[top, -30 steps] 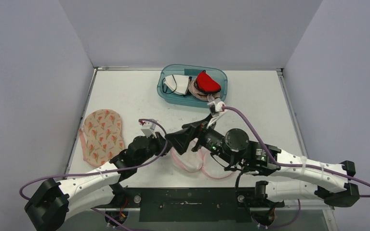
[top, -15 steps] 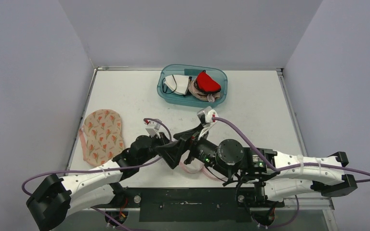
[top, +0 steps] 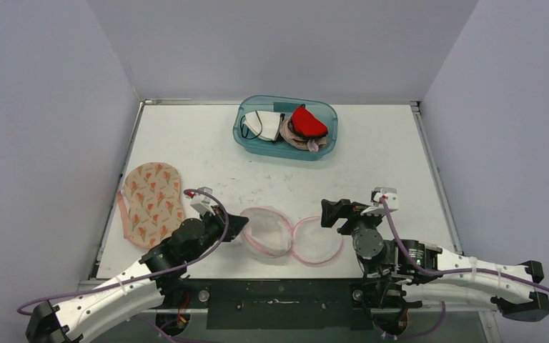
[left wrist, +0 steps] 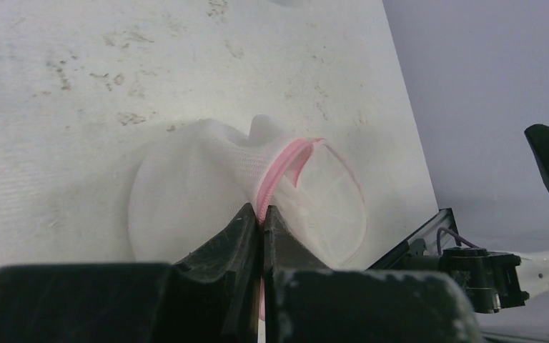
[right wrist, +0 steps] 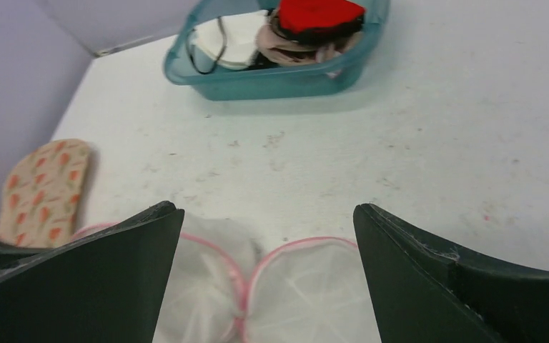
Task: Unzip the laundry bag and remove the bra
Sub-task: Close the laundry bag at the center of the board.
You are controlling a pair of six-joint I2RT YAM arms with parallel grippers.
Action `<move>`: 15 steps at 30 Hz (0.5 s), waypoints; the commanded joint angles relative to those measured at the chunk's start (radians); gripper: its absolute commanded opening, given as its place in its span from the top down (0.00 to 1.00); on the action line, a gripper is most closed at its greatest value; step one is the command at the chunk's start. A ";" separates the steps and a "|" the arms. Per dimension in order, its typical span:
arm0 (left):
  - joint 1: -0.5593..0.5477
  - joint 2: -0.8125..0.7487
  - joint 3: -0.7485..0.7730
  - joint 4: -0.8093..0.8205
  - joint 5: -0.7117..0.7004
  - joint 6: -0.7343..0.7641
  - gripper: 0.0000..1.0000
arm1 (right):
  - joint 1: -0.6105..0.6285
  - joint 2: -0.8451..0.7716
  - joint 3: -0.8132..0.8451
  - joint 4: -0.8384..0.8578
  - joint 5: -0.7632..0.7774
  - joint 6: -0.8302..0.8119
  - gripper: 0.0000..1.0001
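The left gripper (left wrist: 261, 221), its jaws pressed together, pinches the pink zip edge (left wrist: 280, 166) of the laundry bag (top: 266, 230) at the bag's left side. The right gripper (right wrist: 266, 211), jaws spread wide and holding nothing, hovers just beside the bag's right half and faces it. The bag lies on the table (top: 372, 157) near the front edge, folded open into two round mesh halves that touch at the middle. Both halves look empty, though the mesh is too pale to be sure. A flat floral-print piece with a strap along its outer side, shaped like an oven mitt (top: 151, 204), lies well apart from the bag, by the table's left edge. The zip is undone and the bra seems to be out, so the task stands at or near its end. The next move calls only for the left gripper to let go of the zip edge and draw back without dragging the bag. A teal basket (top: 241, 136) of garments (top: 306, 121) sits at the back of the table, well clear. Nothing lies between either gripper and the bag.
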 commanded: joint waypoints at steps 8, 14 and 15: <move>-0.005 -0.082 -0.070 -0.086 -0.143 -0.139 1.00 | -0.595 0.223 -0.138 0.053 -0.584 0.081 0.07; -0.005 -0.053 -0.084 -0.067 -0.197 -0.164 1.00 | -0.784 0.163 -0.262 0.096 -0.805 0.151 0.02; -0.005 -0.047 -0.086 -0.037 -0.201 -0.165 1.00 | -0.785 0.158 -0.269 0.086 -0.812 0.167 0.02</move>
